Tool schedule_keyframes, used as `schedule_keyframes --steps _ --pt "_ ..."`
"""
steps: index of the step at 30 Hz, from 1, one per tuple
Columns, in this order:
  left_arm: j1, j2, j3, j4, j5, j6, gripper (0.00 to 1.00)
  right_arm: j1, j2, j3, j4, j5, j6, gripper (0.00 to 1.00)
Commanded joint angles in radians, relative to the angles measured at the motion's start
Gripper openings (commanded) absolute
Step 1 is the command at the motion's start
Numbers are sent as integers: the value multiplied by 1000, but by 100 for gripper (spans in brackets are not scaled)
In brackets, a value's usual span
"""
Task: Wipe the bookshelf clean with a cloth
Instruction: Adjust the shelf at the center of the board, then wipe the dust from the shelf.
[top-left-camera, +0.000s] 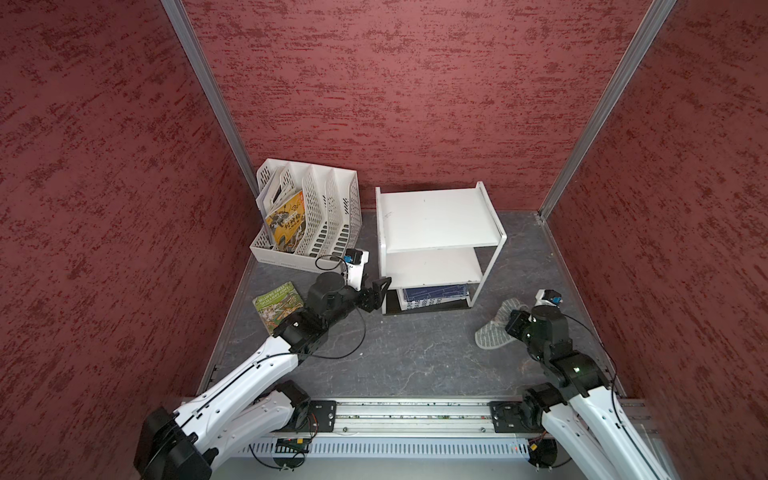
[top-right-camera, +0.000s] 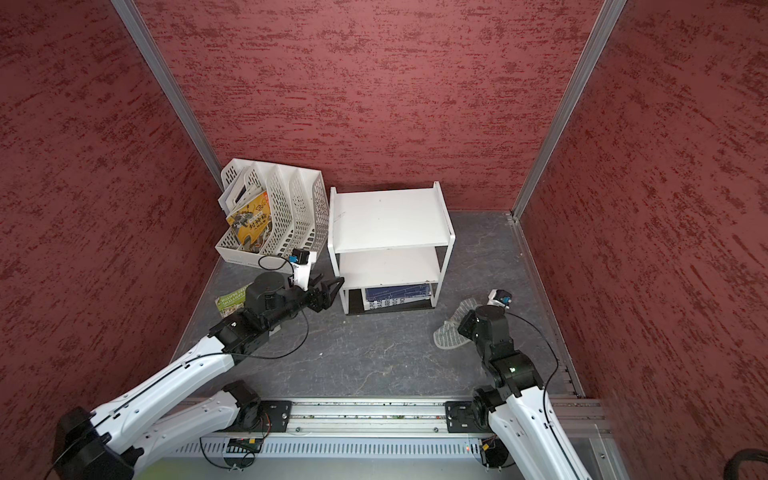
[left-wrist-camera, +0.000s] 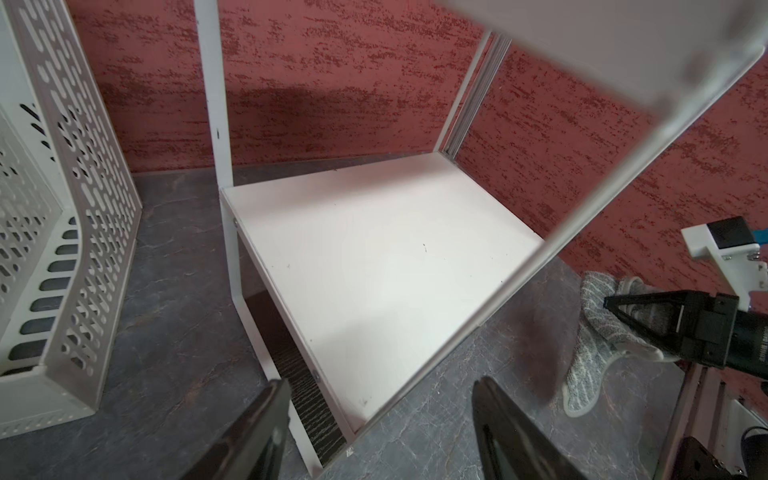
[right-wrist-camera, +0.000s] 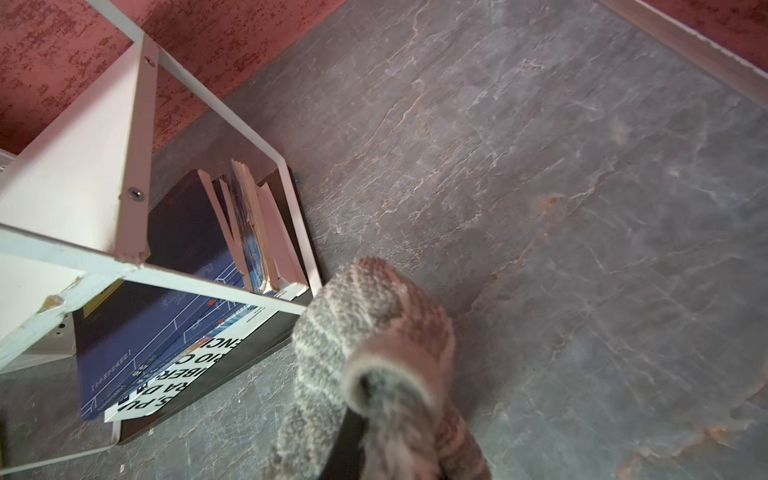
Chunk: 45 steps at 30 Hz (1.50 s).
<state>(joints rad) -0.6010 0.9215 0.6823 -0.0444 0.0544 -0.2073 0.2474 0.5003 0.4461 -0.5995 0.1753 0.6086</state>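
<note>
Bookshelf (top-left-camera: 434, 216) stands near back wall. Cloth (top-left-camera: 492, 330) lies on tabletop (top-left-camera: 415, 353) off bookshelf's front right corner, one fold clenched in right gripper (left-wrist-camera: 610, 302); pinch seen only in wrist views. Left gripper (top-left-camera: 376, 293) released, jaws spread, empty, at bookshelf's front left corner. Left wrist view alone shows dark specks on middle board (left-wrist-camera: 374, 257). Right wrist view alone shows page edges of books (right-wrist-camera: 174, 332) on bottom tier.

White three-tier bookshelf (top-left-camera: 436, 216) upright near back wall; striped grey cloth (top-left-camera: 492, 332) bunched beside, apparently partly lifted.
</note>
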Motion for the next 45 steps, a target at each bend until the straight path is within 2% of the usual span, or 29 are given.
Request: schedule_keyframes --steps 1,4,10,12,15,19,21,24,27,30,38,42,45 --pt "45 27 50 26 43 24 62 -40 17 23 65 -90 -49 0" --pt "111 59 63 35 111 10 55 -74 37 21 121 -150 -71 0" --pt "240 101 60 89 240 -24 54 -100 129 -1 300 -346 -81 0" --pt "254 111 61 107 275 -16 55 -101 170 -12 390 -429 -63 0" --pt "259 140 68 127 355 1 58 -100 231 -14 509 -483 -29 0" --pt "253 189 85 148 440 9 60 -100 271 27 544 -521 -4 0" --pt "247 211 92 150 446 9 58 -101 279 41 548 -522 2 0" --pt "236 232 96 153 449 11 50 -100 301 38 572 -527 16 0" --pt "225 240 99 149 447 22 40 -100 348 -2 655 -559 47 0" --pt "224 241 98 149 441 24 37 -98 441 -52 761 -576 75 0" --pt "221 232 92 144 435 23 37 -50 816 -130 1043 -568 133 0" --pt "221 195 77 118 405 20 47 -39 978 -146 1202 -580 179 0" --pt "226 144 51 84 364 18 56 -39 996 -146 1282 -613 209 0"
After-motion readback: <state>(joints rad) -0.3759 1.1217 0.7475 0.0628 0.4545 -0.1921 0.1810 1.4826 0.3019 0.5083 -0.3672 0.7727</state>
